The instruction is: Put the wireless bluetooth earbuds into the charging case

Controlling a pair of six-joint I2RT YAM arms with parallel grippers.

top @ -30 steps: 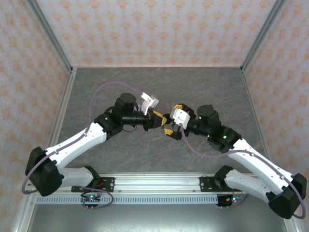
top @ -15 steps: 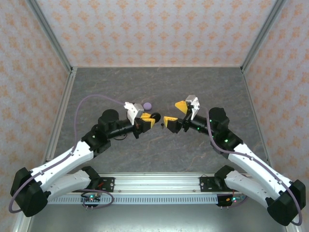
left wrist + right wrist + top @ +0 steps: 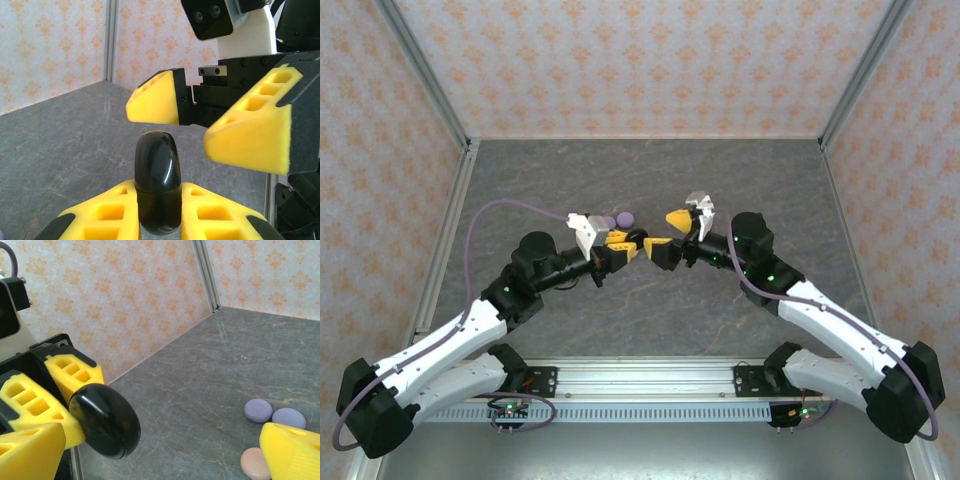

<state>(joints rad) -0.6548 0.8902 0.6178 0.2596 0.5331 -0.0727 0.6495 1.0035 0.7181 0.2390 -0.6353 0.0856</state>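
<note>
A glossy black round charging case (image 3: 157, 175) stands on edge, lid closed, and my left gripper (image 3: 157, 207) is shut on its lower half. From above, the case (image 3: 638, 240) is held over the middle of the table. My right gripper (image 3: 664, 234) faces it from the right, open wide. Its yellow fingers (image 3: 155, 97) stand just beyond the case without touching it. In the right wrist view the case (image 3: 105, 420) sits near the left finger, off the middle of the wide gap of my right gripper (image 3: 160, 460). The earbuds are out of view.
Two lilac round cases (image 3: 258, 410) (image 3: 289, 418) and a pinkish one (image 3: 256, 463) lie closed on the grey table. From above, a lilac case (image 3: 624, 219) lies just behind my left gripper. Patterned walls (image 3: 640, 60) close in three sides.
My left arm has drawn back to the left with the black case still gripped. My right gripper pulled away to the right, then came back close to the case.
</note>
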